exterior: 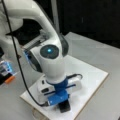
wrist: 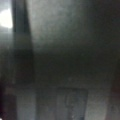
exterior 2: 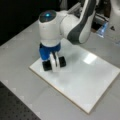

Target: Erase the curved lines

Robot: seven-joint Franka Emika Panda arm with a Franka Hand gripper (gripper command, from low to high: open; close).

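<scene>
The gripper (exterior 2: 53, 65) stood low over the white board (exterior 2: 82, 82), near one corner of the board, with a black block eraser (exterior 2: 62, 61) under it resting on the board. Whether the jaws clamped the eraser I cannot tell, though it sat right between them. No curve lines showed anywhere on the board's bare surface; they may lie under the eraser. The eraser looked light and stiff, best held by its long sides. The wrist view gave only dark blur.
</scene>
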